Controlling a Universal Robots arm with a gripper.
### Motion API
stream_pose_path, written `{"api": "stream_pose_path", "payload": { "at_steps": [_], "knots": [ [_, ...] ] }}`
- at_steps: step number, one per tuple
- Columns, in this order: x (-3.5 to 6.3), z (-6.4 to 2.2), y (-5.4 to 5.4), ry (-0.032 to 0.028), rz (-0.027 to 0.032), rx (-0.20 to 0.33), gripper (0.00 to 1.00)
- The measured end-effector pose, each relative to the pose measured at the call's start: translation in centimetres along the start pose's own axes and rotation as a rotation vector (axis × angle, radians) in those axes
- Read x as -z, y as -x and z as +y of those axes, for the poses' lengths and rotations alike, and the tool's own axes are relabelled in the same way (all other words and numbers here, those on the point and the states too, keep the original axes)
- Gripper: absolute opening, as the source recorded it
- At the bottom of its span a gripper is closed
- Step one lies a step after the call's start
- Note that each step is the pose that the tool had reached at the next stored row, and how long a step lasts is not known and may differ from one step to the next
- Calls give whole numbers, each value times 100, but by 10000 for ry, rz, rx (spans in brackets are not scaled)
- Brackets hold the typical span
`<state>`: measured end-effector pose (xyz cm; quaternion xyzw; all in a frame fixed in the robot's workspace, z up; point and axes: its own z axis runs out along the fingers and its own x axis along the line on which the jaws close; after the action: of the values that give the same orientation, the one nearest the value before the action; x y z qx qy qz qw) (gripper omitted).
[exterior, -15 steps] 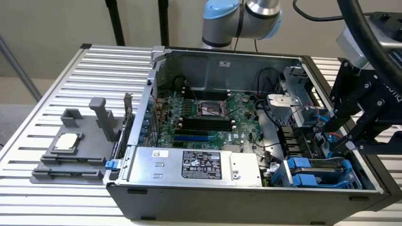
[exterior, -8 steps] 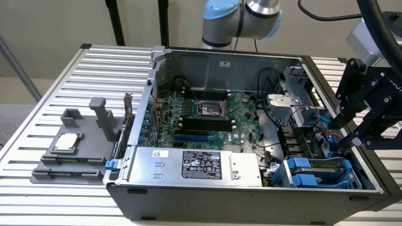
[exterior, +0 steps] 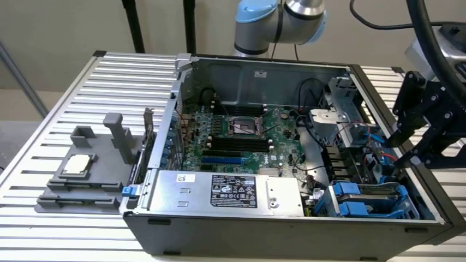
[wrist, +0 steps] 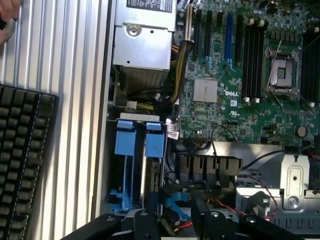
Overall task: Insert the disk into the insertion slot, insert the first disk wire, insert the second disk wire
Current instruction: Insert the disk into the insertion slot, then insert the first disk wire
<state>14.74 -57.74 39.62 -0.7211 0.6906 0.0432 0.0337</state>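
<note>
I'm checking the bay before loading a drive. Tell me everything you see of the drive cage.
The drive cage is a boxy grey metal frame in the near corner of the open case, on the exterior view's right, next to the silver power supply. Two bright blue plastic carriers sit in it side by side. A blue cable lies just beyond it.

Inside the computer case point(exterior: 291, 237) (on the table point(exterior: 117, 82)), the power supply point(exterior: 218, 191) sits before the motherboard point(exterior: 240, 139), the insertion slot point(exterior: 368, 199) at the exterior view's right of it.
</note>
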Motion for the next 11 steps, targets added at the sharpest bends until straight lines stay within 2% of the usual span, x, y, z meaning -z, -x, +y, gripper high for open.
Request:
{"api": "stream_pose_path", "payload": {
  "at_steps": [5, 11],
  "knots": [
    [-96, -134, 46, 1, 16, 1, 40],
    [-201, -150, 9, 1, 28, 4, 40]
  ]
}}
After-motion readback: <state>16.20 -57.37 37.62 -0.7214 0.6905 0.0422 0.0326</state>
